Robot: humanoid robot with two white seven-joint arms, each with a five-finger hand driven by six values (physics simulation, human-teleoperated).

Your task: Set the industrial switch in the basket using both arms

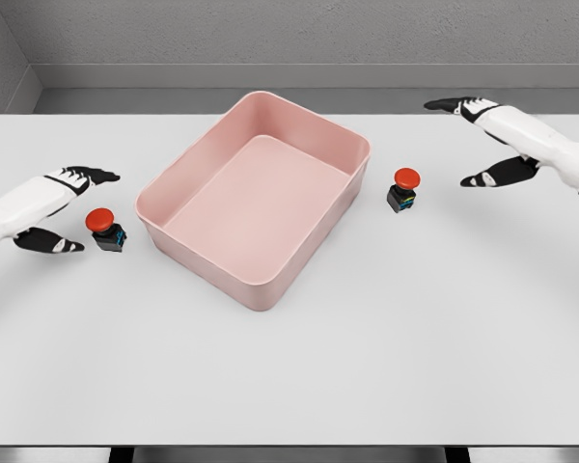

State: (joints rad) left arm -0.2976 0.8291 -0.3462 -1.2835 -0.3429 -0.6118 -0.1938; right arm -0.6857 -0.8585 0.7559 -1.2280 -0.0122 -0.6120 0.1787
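Note:
Two industrial switches with red mushroom buttons on black bodies stand on the white table. One switch [105,230] is left of the pink basket [343,137], the other switch [402,190] is right of it. My left hand [72,210] is open just beside the left switch, fingers above it and thumb below, not touching. My right hand [481,140] is open farther off, up and to the right of the right switch, with a clear gap between them. The basket holds nothing.
The pink basket sits rotated in the middle of the white table [367,367]. A grey wall runs behind the table's far edge. The table's front edge lies near the bottom of the view.

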